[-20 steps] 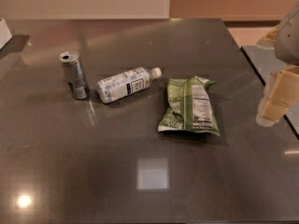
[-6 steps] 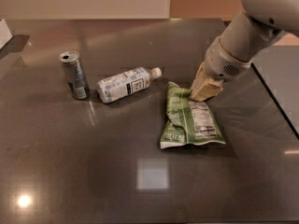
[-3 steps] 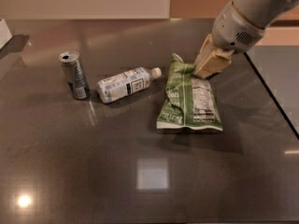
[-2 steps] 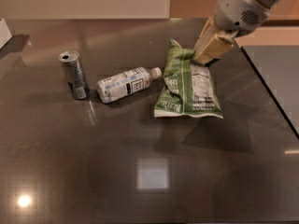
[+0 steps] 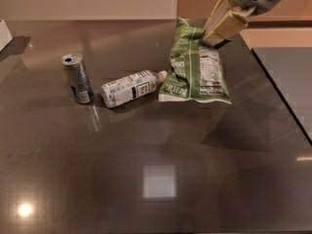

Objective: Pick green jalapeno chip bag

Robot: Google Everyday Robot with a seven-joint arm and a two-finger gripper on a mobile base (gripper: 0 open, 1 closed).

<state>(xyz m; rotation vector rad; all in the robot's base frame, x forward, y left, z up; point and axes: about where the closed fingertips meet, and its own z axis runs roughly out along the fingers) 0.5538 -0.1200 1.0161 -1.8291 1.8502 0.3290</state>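
Bag [image 5: 195, 67] hangs over the table [image 5: 73, 155], its top edge pinched in the gripper [image 5: 214, 33] at upper right. Its long axis runs down and left from the gripper, and the lower edge looks clear of the surface. The bottle [image 5: 129, 87] lies just beside the lower left corner, the can [image 5: 78, 79] further left.

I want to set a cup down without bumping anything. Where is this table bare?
Bare: the near half of the table, in front of the can, bottle and green jalapeno chip bag; also the far strip behind the can. Crowded: the middle row, where the gripper holds the bag by its top, beside the bottle.
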